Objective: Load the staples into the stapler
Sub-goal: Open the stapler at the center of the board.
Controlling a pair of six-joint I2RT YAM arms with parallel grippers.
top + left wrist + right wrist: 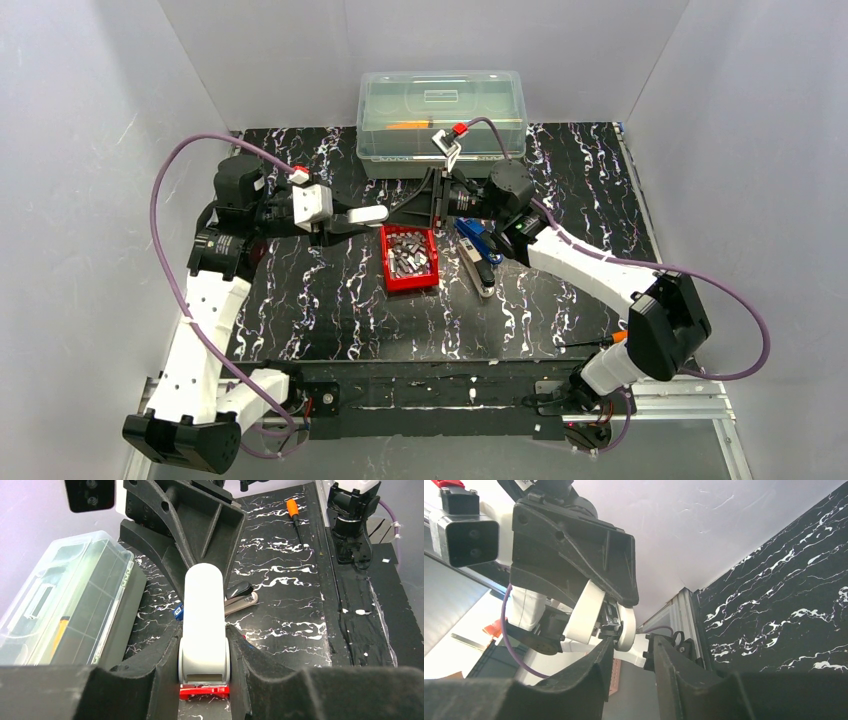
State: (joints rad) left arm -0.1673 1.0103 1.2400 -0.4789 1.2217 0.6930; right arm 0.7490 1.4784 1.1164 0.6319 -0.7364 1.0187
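Left hand (338, 222) gripping white stapler (366, 214), red tray (388, 280) near

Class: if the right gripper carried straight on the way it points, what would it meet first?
The white stapler held in the left gripper. The right gripper looks to be right at it, though whether they touch is unclear.

staples (408, 252): grey, heaped in red bin (412, 284) | stapler (358, 215): white, raised beside bin
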